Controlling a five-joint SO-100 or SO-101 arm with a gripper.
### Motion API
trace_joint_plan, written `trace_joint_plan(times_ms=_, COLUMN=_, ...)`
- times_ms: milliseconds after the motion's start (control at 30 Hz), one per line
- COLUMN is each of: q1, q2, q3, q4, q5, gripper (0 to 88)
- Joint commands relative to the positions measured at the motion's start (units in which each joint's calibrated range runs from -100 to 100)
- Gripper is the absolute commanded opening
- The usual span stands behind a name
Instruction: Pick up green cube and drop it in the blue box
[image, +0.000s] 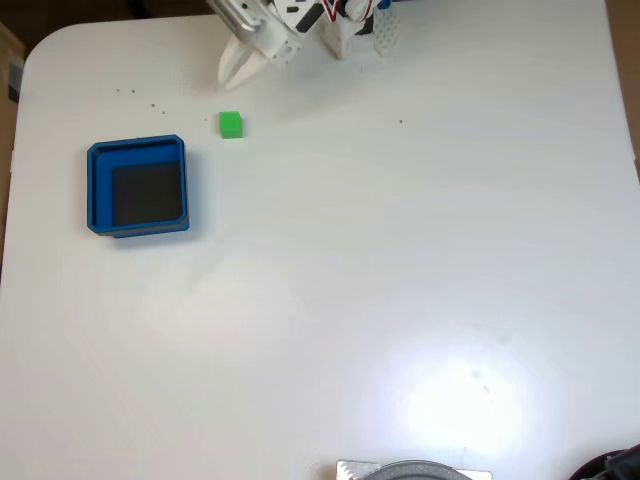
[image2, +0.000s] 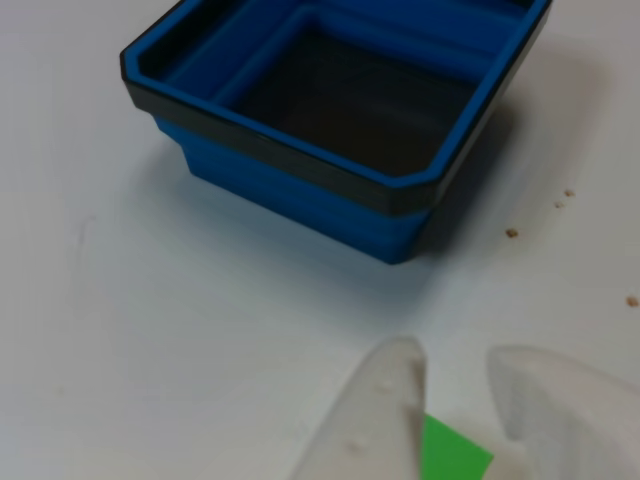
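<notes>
Hovering near the far edge of the white worktop, your gripper pointed its pale fingers down toward the green cube, which sat just below the fingertips in the fixed view and clear of them. You had the cube resting flat on the worktop, close to the far edge and left of centre, with nothing touching it. The blue box stood nearer the left edge, a little closer to the camera than the cube and well apart from it, its raised blue walls and clipped corners framing a dark inner floor that held nothing.

In the other view, your two translucent white fingers rose from the bottom edge with a clear gap between them, spread apart and clamped on nothing. The green cube showed as a bright patch low in that gap, partly hidden behind the left finger, and whether either finger brushed it could not be told from that angle. The blue box filled the upper part of that view, beyond the fingers, with a dark band running under its rim.

A few small dark specks lay scattered on the worktop between the box and the far edge.
</notes>
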Motion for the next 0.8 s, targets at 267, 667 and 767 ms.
trace_joint_plan(times_ms=267, q1=0.0, q2=8.2, q3=-18.7, q4=15.5, q5=0.0, gripper=2.4)
trace_joint_plan(times_ms=667, q1=-2.1, q2=19.2, q3=-38.4, q4=37.5, q5=-0.1, gripper=2.4)
trace_joint_plan(times_ms=767, q1=-2.2, q2=18.8, q3=-38.7, q4=39.6, q5=-0.1, gripper=2.4)
